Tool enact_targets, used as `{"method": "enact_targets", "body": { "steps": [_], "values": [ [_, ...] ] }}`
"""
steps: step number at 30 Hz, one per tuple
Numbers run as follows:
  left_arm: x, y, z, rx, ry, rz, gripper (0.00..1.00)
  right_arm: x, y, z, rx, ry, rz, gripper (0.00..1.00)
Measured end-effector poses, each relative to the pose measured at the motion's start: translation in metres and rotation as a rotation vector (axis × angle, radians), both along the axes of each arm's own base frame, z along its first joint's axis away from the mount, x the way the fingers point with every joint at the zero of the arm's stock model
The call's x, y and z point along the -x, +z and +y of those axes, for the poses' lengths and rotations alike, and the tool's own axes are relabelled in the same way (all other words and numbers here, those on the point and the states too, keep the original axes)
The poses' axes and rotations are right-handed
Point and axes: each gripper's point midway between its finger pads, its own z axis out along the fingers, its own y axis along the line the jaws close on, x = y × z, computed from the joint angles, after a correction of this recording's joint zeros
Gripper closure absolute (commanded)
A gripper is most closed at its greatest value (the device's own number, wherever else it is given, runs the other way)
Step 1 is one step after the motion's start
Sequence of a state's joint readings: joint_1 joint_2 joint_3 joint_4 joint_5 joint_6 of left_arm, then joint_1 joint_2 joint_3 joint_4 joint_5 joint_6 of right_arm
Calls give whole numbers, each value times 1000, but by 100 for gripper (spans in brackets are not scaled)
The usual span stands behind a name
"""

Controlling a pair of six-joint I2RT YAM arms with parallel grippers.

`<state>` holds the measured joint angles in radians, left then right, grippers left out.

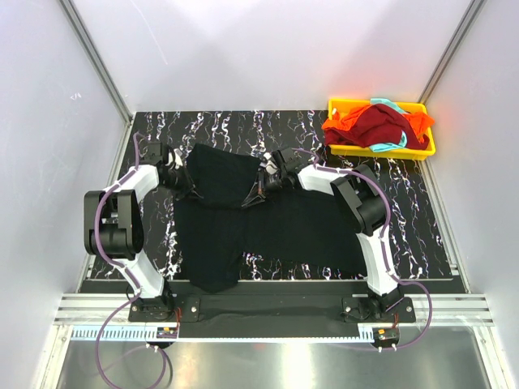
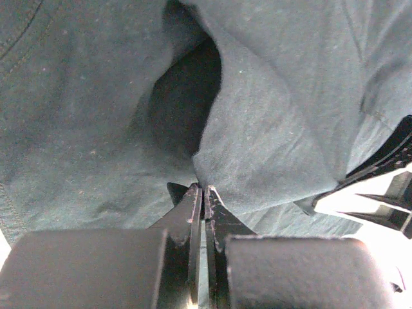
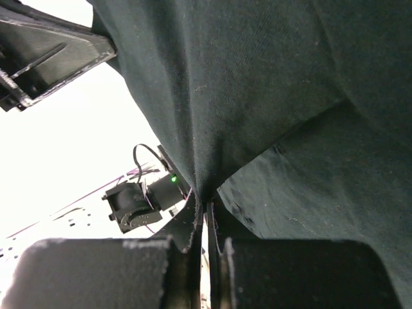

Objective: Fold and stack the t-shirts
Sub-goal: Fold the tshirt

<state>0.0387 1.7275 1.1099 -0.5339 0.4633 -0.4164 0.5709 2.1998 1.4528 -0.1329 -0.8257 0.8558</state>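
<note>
The black t-shirt (image 1: 268,227) lies spread on the marbled table, its far part lifted into a fold between the two grippers. My left gripper (image 1: 185,183) is shut on the shirt's left edge; in the left wrist view (image 2: 203,190) cloth (image 2: 270,129) rises from the closed jaws. My right gripper (image 1: 258,193) is shut on the shirt's middle; in the right wrist view (image 3: 205,205) the fabric (image 3: 257,96) hangs from the closed tips. The dark red t-shirt (image 1: 383,126), the orange t-shirt (image 1: 345,126) and the teal t-shirt (image 1: 391,147) are piled in the tray.
A shallow yellow tray (image 1: 381,152) stands at the table's far right corner. Metal frame posts and white walls enclose the table. A rail (image 1: 276,312) runs along the near edge by the arm bases.
</note>
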Motion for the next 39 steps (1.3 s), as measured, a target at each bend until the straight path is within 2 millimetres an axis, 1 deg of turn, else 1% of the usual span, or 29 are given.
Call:
{"method": "enact_targets", "body": {
  "steps": [12,20,24,26,27,29,30,35,36,37,38,39],
  "values": [
    [10,-11,4,-23,23,44,98,6,-1,-2,-3,21,22,100],
    [26,-24,7,-39,54,99,98,11,-7,-5,16,34,41,99],
    [30,-28,6,-35,71,118,97,13,-11,-7,27,38,54,99],
    [31,-29,7,-36,77,123,93,13,-12,-7,29,40,55,99],
    [32,-30,7,-37,79,125,87,13,-13,-7,30,42,55,98],
    [32,-31,8,-44,85,127,84,14,-14,-8,35,44,57,97],
    [32,-31,9,-49,89,128,81,15,-15,-8,39,47,60,94],
    [30,-30,15,-83,104,116,76,18,-16,-11,53,60,65,91],
    [29,-29,16,-89,104,108,73,18,-15,-11,56,63,66,91],
    [28,-26,17,-91,102,97,62,18,-14,-11,56,66,64,91],
    [28,-24,17,-93,96,88,55,17,-13,-10,54,68,62,91],
    [27,-23,17,-91,97,82,51,15,-11,-10,53,69,59,91]
  ]
}}
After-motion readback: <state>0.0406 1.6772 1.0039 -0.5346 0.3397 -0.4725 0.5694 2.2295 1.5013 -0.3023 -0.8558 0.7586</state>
